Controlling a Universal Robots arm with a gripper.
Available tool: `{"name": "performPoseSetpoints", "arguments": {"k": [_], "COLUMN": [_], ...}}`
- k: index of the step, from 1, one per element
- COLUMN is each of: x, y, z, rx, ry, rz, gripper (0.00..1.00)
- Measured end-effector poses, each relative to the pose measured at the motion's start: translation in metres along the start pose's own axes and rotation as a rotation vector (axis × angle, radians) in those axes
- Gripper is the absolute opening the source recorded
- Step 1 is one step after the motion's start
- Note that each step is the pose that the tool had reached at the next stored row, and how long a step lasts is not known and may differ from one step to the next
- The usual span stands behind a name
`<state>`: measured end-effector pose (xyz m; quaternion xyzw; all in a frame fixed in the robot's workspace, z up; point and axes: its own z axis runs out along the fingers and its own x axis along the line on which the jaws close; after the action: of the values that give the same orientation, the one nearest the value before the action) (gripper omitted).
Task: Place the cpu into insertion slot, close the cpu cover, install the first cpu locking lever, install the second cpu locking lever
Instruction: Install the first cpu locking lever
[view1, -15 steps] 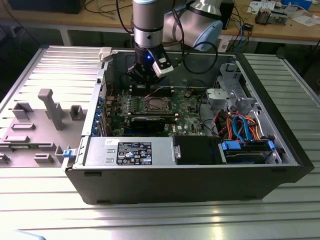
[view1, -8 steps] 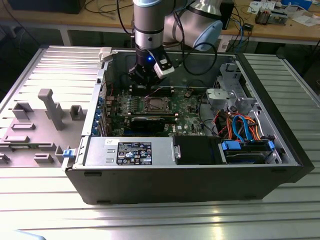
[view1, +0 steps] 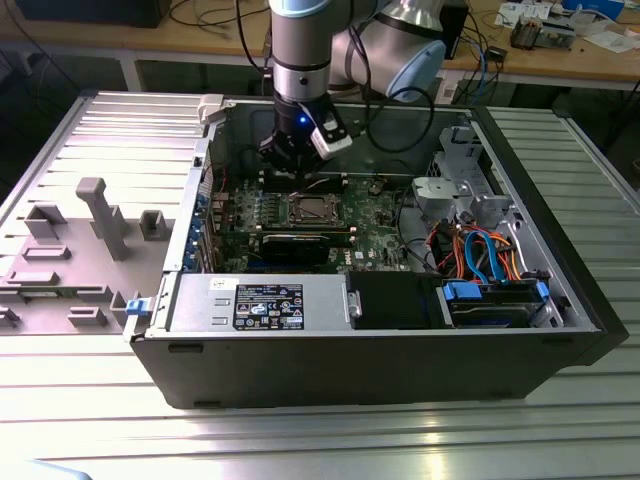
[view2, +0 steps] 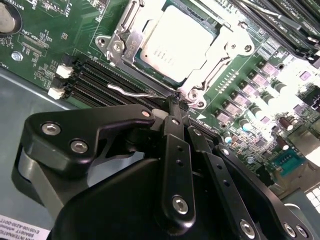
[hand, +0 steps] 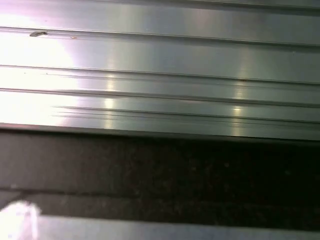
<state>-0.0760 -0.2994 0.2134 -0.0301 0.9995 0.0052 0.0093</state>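
The cpu (view2: 175, 42), a flat square chip with a silvery top, lies in the insertion slot (view1: 310, 208) on the green motherboard inside the open computer case. The cpu cover (view2: 222, 62), a silvery metal frame, lies flat around the chip. A thin wire locking lever (view2: 132, 92) runs along the near side of the socket. My gripper (view2: 176, 101) hangs just above the socket's corner with its black fingers (view2: 173, 130) shut together. The tips sit at the lever's end, by a screw at the frame's corner. In the exterior view the gripper (view1: 297, 160) hovers behind the socket.
Black memory slots (view2: 95, 80) run beside the socket. A power supply (view1: 255, 300), a grey drive cage (view1: 450, 190) and coloured cables (view1: 480, 250) fill the case. Grey fixtures (view1: 100, 215) stand on the ribbed table at the exterior view's left.
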Motion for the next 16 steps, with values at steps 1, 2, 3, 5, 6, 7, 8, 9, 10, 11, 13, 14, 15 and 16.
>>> {"name": "performPoseSetpoints", "arguments": {"k": [1,2,3,5,6,7,8,9,10,11,13,14,15,16], "x": [-0.0010,-0.0024,-0.0035,-0.0057,-0.0070,-0.0079,-0.0096,-0.0110,-0.0120,-0.0136,-0.0161,-0.0170,-0.0179,-0.0187], "y": [-0.0001,-0.0002,-0.0002,-0.0004,-0.0004,-0.0005,-0.0006,-0.0006,-0.0007,-0.0007,-0.0009,-0.0009,-0.0010,-0.0010], "z": [0.0004,0.0010,0.0015,0.0024,0.0030,0.0034,0.0045,0.0052,0.0057,0.0065,0.0076,0.0080,0.0085,0.0088], "rx": [-0.0001,-0.0001,-0.0001,-0.0001,-0.0002,-0.0002,-0.0002,0.0001,0.0000,0.0000,0.0001,0.0000,0.0000,0.0001], "ry": [-0.0001,-0.0001,-0.0001,-0.0001,-0.0001,-0.0002,-0.0001,0.0000,0.0000,0.0000,0.0001,0.0001,0.0001,0.0001], "rz": [0.000,0.000,-0.001,-0.001,-0.001,-0.001,-0.001,-0.002,-0.002,-0.003,-0.003,-0.004,-0.004,-0.004], "gripper": [0.11,0.11,0.11,0.11,0.11,0.11,0.11,0.11,0.11,0.11,0.11,0.11,0.11,0.11]}}
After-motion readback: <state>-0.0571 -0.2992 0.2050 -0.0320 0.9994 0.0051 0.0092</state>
